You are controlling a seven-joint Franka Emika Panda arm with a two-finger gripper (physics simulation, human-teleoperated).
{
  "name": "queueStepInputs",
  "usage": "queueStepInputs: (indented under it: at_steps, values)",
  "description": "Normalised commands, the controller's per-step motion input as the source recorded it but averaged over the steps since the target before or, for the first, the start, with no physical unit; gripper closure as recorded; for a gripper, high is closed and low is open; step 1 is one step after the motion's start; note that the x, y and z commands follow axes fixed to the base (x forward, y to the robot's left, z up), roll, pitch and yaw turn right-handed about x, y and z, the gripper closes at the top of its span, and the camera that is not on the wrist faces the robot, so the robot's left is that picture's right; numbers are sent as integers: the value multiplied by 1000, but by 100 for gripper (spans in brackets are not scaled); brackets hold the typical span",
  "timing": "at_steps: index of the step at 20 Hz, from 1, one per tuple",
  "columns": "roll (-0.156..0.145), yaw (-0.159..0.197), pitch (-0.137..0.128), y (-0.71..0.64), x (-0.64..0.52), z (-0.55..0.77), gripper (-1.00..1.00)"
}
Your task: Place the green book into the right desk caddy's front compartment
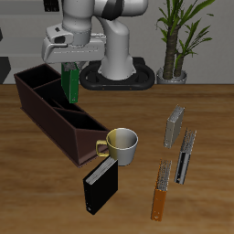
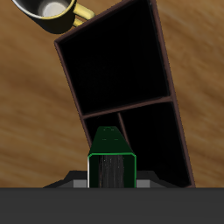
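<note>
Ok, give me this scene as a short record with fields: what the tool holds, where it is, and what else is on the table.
held: green book, upright in the tool
tool state: shut on the book
position: above the caddy, over its back part
contact: book not yet resting inside, as far as the wrist view shows
caddy: dark brown, divided, compartments look empty
nearby: mug at the caddy's front end
other books: black book near the front edge; three more books standing farther over

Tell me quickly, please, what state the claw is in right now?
Claw: closed on the green book, holding it upright above the right desk caddy.
</note>
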Motion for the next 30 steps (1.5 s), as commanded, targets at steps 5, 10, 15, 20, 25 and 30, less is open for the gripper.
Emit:
queueStepInputs:
  at_steps: [5, 10, 15, 20, 25, 30]
  values:
    - [-11, -19, 14, -80, 28, -79, 100]
    - [15, -4, 27, 56, 63, -138, 100]
    - [20, 12, 30, 73, 81, -184, 100]
    - [-6, -1, 4, -41, 3, -28, 100]
    - [-21, -9, 5, -101, 20, -66, 100]
    - [-6, -13, 31, -33, 43, -191, 100]
